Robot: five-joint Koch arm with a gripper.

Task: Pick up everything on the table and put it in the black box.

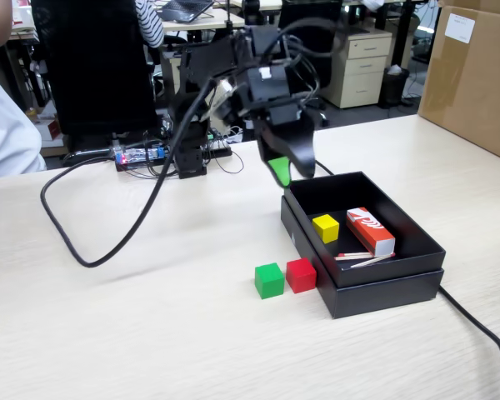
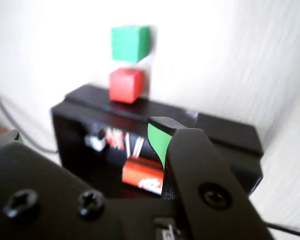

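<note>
The yellow cube [image 1: 325, 227] lies inside the black box [image 1: 383, 287] near its left wall. The green cube [image 1: 269, 280] and the red cube [image 1: 301, 275] sit side by side on the table [image 1: 150, 333], the red one against the box's left wall. The wrist view shows the green cube [image 2: 130, 43] and the red cube [image 2: 125, 85] beyond the box [image 2: 225, 135]; the yellow cube is hidden there. My gripper [image 1: 287, 171] hovers above the box's far left corner. In the wrist view my gripper [image 2: 85, 135] is open and empty, its green-padded jaws wide apart.
A red-and-white carton [image 1: 371, 231] and some thin sticks [image 1: 358, 258] lie in the box. A big brown cardboard carton [image 1: 475, 75] stands at the right. A black cable [image 1: 83, 250] loops over the table's left, another [image 1: 483, 333] runs from the box. A person [image 1: 4, 117] sits at far left.
</note>
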